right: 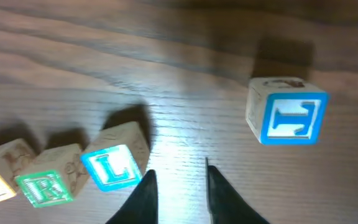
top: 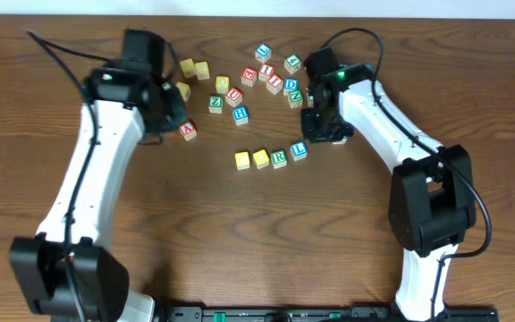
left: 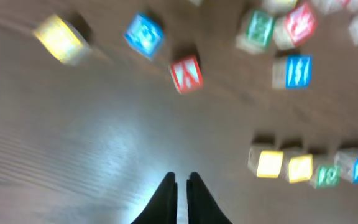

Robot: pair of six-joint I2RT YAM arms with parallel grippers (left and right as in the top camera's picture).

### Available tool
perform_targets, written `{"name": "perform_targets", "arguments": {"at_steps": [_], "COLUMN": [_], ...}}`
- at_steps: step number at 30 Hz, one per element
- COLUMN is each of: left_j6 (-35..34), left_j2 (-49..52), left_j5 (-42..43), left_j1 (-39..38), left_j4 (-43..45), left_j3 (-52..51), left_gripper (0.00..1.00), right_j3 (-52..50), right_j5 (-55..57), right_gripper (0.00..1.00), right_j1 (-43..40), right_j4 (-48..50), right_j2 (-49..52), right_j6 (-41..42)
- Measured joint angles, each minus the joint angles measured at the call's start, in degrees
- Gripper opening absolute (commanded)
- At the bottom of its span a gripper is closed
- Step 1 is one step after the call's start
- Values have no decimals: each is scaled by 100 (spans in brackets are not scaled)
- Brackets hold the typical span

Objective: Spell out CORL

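Note:
A row of four blocks lies mid-table: a yellow block (top: 242, 160), a second yellow block (top: 261, 158), a green R block (top: 279, 158) and a blue L block (top: 299, 150). In the right wrist view the L block (right: 110, 167) and the R block (right: 42, 188) sit just left of my right gripper (right: 178, 177), which is open and empty. Overhead, the right gripper (top: 326, 132) hovers just right of the row. My left gripper (left: 182, 180) is shut and empty over bare wood. Overhead, the left gripper (top: 173, 122) is beside a red A block (top: 187, 131). The left wrist view is blurred.
Several loose letter blocks (top: 266, 76) are scattered at the back centre. A blue-faced block (right: 288, 118) stands to the right of my right gripper. More yellow blocks (top: 195, 69) lie near the left arm.

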Motion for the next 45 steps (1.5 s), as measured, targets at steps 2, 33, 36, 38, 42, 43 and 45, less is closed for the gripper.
{"name": "perform_targets", "arguments": {"at_steps": [2,33,36,38,42,43,45], "left_j6": [-52,-566,-566,-568,-564,-564,-562], "left_j2": [190,1851,1884,1980,2216,2247,2247], "left_j5": [168,890,887,892,892,892,887], "left_j1": [-103,-1307,-1392,-1482,-1598,-1602,-1600], "left_j4": [107,1069,1113,1150,1207,1215,1261], "left_j3": [-225,-577,-577,-577,-577,-577,-577], "left_gripper": [8,7,8,7,7,7,7], "right_j3": [-116,-1069,-1069,-1069,-1069,-1071,-1071], "right_j5": [0,-125,-190,-247,-297,-326,-354], "right_gripper": [15,8,7,7,7,7,7], "right_j1": [4,153,208,245,332,363,402], "right_j4": [107,1325,1351,1366,1384,1399,1416], "right_j2": [0,0,0,0,2,2,2], "right_j6": [4,-63,-63,-63,-63,-61,-61]}}
